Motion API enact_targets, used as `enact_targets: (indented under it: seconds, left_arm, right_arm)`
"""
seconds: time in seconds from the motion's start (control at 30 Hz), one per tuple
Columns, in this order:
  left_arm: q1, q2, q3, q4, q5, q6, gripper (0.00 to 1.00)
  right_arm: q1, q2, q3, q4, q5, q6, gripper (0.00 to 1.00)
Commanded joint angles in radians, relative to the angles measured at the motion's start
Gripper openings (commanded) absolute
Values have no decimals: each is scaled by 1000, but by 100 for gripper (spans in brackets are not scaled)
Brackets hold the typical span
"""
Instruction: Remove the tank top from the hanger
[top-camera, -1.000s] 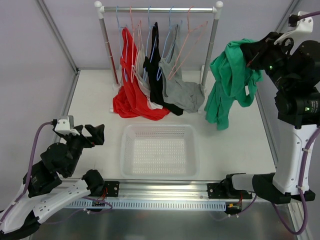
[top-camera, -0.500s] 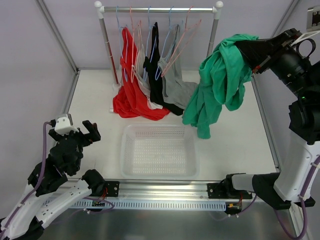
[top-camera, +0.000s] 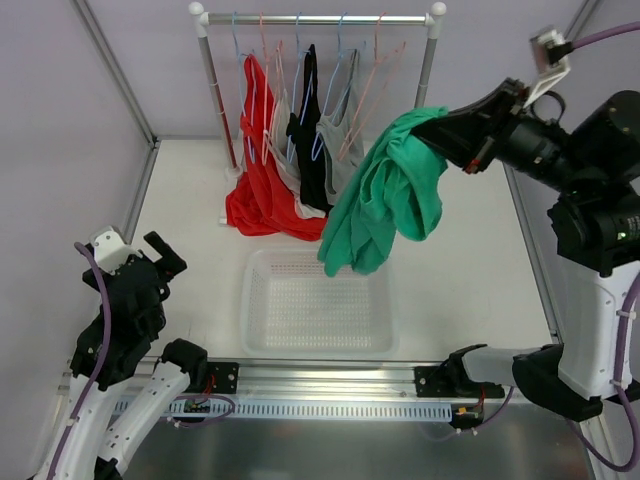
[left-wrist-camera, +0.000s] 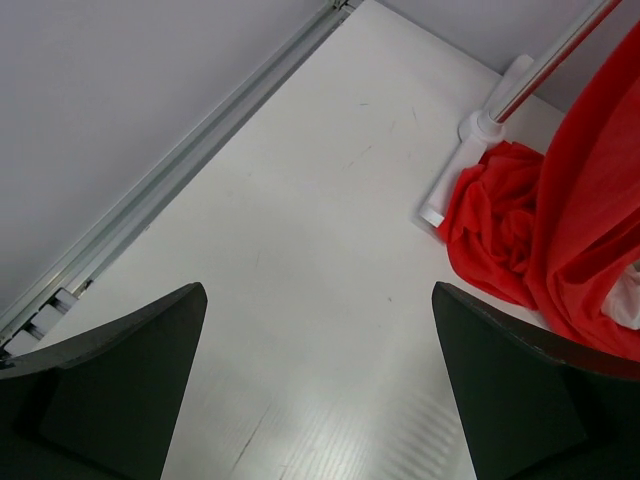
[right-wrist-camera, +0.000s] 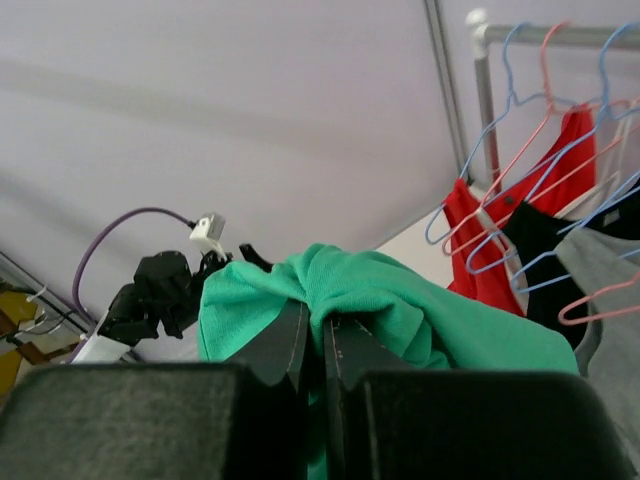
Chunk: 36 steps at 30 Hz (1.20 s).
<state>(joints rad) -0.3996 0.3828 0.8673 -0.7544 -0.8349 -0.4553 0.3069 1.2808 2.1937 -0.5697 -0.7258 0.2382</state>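
I find nothing I can read in any of my three views: no lettering, label, brand mark, number or sign is legible.

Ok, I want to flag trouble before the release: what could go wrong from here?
1. The right gripper pinches only a bunched fold of the tank top; it could slip out early.
2. Its lower end hangs about over the basket's far rim, so released here it may drape over the rim.
3. It hangs near the grey top on the rack and might snag.
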Motion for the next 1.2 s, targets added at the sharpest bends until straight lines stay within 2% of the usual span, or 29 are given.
enact_targets:
  seconds: [0.0,0.03,0.2,0.5,0.83,0.97,1.17]
  left_arm:
    - [36,1,27,3,40,-23,99]
    - [36,11,27,3,40,-19,99]
    - [36,8,22,3,57,-9,99]
    - [38,1,21,4,62,-11,99]
    - [38,-16,19,3,49,-13,99]
    - [38,-16,19,3,39,-22,99]
    - [39,-24,18,3,31,-20,99]
  right_arm:
    - [121,-11,-38,-56,128,-129,0]
    - [174,-18,-55,-74,162,-152,0]
    - [288,-47,-199,-67,325,-230,0]
    - [382,-43,-270,-48,394,-278,0]
    - [471,-123,-547,99,419,-241,0]
    - [485,-143,-742,201,411,-152,0]
    - [549,-156,-943,350,422,-62,0]
